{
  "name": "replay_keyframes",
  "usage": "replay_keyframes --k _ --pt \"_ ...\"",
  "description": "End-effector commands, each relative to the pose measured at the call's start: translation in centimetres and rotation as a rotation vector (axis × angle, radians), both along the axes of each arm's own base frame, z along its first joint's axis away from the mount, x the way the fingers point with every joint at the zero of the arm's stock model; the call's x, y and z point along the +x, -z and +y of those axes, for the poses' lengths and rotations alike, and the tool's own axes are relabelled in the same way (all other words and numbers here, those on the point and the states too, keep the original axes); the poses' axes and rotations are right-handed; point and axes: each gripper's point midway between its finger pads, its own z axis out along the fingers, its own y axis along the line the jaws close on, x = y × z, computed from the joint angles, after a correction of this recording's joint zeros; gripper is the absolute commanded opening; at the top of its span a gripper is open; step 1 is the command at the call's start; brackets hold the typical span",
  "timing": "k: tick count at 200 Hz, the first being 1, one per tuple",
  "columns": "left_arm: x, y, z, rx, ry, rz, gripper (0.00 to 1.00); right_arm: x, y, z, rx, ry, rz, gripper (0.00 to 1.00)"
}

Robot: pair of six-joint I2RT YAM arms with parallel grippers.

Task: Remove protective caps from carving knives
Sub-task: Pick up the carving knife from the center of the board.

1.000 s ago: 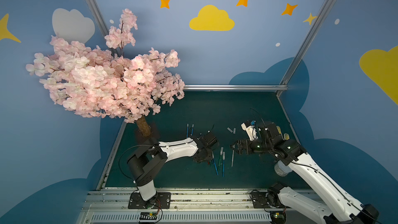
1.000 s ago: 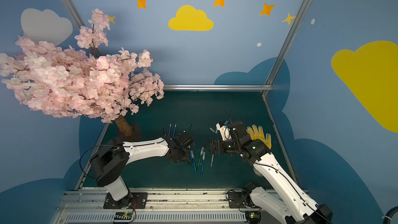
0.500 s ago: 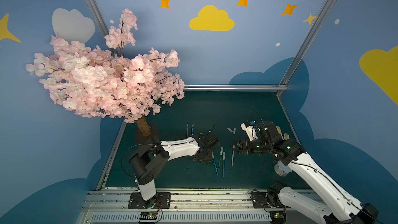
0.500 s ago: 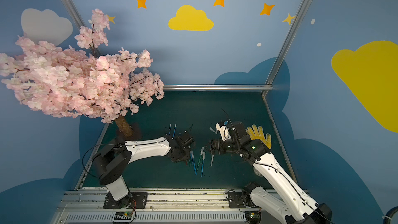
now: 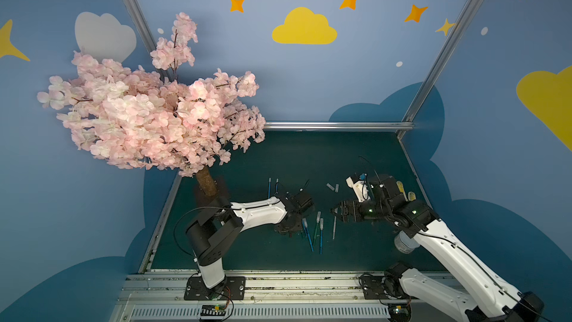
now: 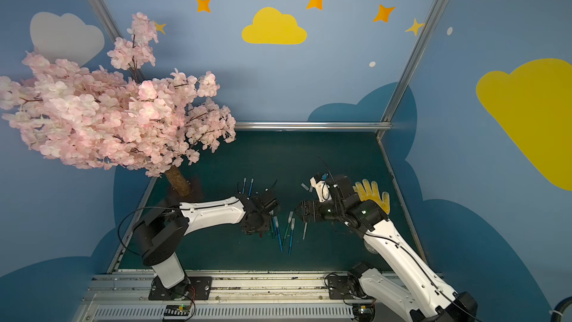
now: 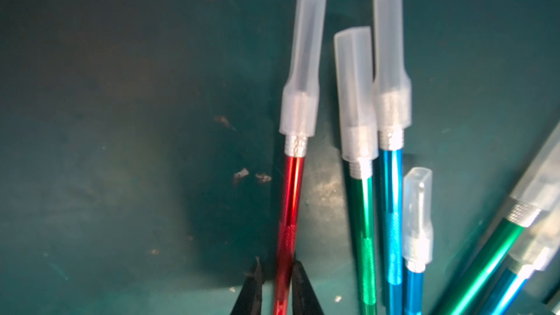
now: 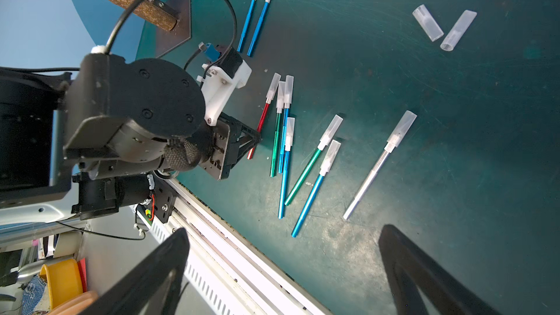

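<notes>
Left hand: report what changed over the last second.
The left hand has narrowed its jaws around the handle of the red knife; whether it grips yet is unclear. The right hand stayed wide open, hovering in place. The other capped knives and the two loose caps lie where they were.

There are nine carving knives (image 8: 303,175), seven wearing protective caps (image 8: 331,128) and two bare, plus two loose caps.

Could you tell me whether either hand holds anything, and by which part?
The left hand straddles the red knife on the handle, toward its tail; whether it grips cannot be told. The right hand is open and empty.
</notes>
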Motion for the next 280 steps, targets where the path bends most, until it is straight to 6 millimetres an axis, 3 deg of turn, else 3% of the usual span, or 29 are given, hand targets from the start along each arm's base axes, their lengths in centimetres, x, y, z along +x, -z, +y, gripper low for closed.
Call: replay_keyframes --k 1,137,174,251,280 --pt "-0.2 0.2 0.7 0.044 0.011 0.017 0.20 0.0 0.3 -0.1 -0.006 0.007 -0.003 0.98" --pt "-0.4 0.7 0.6 0.037 0.030 0.032 0.20 0.3 0.5 0.3 -0.017 0.000 0.003 0.98" --pt "-0.5 0.8 0.6 0.041 0.039 0.034 0.16 0.5 0.3 0.4 -0.020 0.000 0.005 0.98" --pt "0.2 -1.2 0.4 0.000 0.084 -0.043 0.10 1.2 0.5 0.9 -0.015 0.013 0.019 0.96" --pt "0.6 -2.8 -0.7 -0.084 0.139 -0.101 0.10 1.6 0.9 1.1 -0.007 0.039 0.042 0.95"
